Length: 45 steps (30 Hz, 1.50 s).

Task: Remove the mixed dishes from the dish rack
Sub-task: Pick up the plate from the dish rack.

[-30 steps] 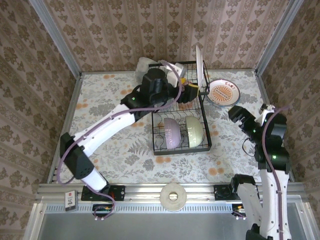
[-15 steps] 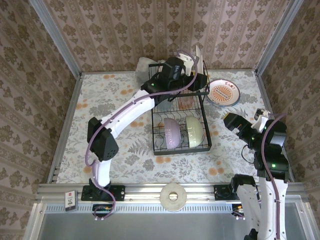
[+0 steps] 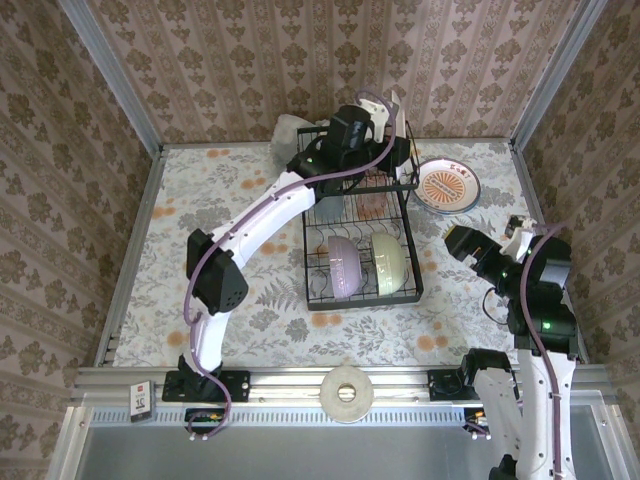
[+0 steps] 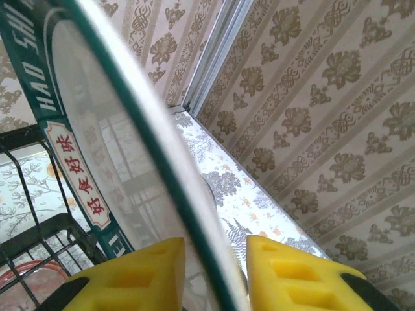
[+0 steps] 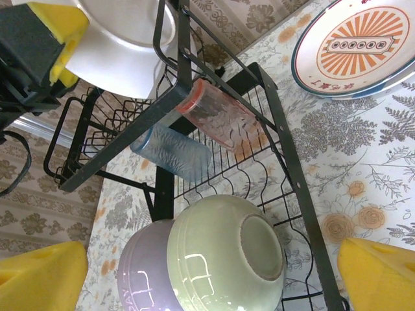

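Black wire two-tier dish rack [image 3: 312,292] on the floral-patterned desk [image 3: 220,210]. Upper tier: a white round plate with a dark green lettered rim [image 4: 97,136] stands on edge. The left hand [image 4: 215,277] straddles its rim, one yellow finger [image 4: 139,272] close against each face; whether they press the plate cannot be told. Below it, a translucent pink tumbler [image 5: 220,120] and a grey-blue tumbler [image 5: 172,155] lie on their sides. Lower front: a lavender bowl [image 3: 343,265] stands beside a pale green bowl [image 3: 388,262], both on edge. The right hand [image 3: 465,243], fingers spread wide and holding nothing, hovers right of the rack, near a round plate with an orange sunburst centre [image 3: 448,187] lying flat on the desk.
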Each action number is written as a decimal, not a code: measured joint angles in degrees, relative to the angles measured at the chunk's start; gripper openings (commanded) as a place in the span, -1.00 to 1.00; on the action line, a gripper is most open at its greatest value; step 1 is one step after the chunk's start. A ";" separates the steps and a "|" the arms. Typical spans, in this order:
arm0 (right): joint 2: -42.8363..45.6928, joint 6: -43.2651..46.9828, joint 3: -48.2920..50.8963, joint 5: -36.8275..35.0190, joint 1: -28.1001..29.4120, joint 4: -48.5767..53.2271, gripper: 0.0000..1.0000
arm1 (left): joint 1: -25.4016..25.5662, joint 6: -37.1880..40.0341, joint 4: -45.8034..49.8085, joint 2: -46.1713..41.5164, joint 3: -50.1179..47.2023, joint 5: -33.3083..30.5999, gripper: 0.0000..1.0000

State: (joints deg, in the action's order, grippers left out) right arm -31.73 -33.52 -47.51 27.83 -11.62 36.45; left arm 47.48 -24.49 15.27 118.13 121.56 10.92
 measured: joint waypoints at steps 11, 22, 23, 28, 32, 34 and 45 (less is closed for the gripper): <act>-1.03 0.37 0.00 0.04 0.00 -0.22 1.00 | -0.33 -3.04 2.36 0.22 1.57 -1.81 -1.00; -2.14 0.37 0.00 0.04 -0.02 -0.42 1.00 | -0.22 -2.93 2.05 -0.70 0.37 -2.25 -1.00; -2.34 0.37 0.00 0.04 0.00 -0.46 1.00 | -0.15 -2.69 1.88 -0.92 0.04 -2.45 -1.00; -3.17 0.33 0.00 0.02 0.00 -0.70 1.00 | 0.92 0.46 0.72 -3.39 -2.67 -3.85 -1.00; -3.74 0.24 0.00 0.02 0.00 -1.75 1.00 | 1.68 3.89 0.44 -6.47 -4.50 -3.48 -1.00; -3.89 0.15 0.00 0.02 -0.02 -2.01 1.00 | 1.81 5.33 0.13 -8.07 -5.66 -3.26 -1.00; -5.11 -1.42 -1.62 0.26 0.00 -3.06 1.00 | 3.65 20.39 -2.36 -18.49 -17.73 -6.25 -1.00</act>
State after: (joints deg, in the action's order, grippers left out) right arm -36.84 -34.94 -49.12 28.10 -11.62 33.39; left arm 51.13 -4.10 12.91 99.63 103.83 4.67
